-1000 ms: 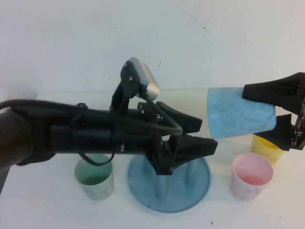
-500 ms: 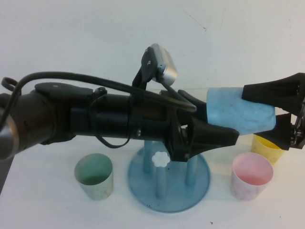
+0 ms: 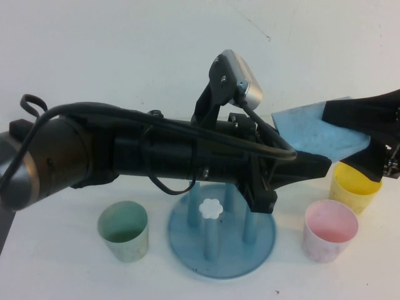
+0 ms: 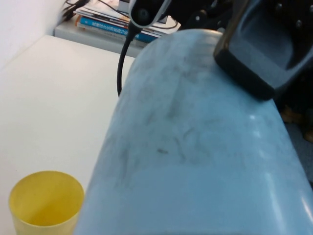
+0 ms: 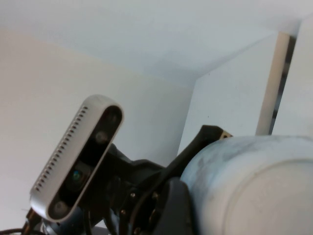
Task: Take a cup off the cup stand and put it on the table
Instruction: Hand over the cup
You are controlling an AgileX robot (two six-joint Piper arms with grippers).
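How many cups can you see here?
4. The blue cup is held in the air between the left gripper and right gripper. On the table stand a green cup, pink cup and yellow cup. The arm may hide more.

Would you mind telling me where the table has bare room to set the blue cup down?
The table is bare left of the green cup and between the cup stand and pink cup. The right side is crowded: pink and yellow cup beneath the right tool holding the cup, left tool alongside.
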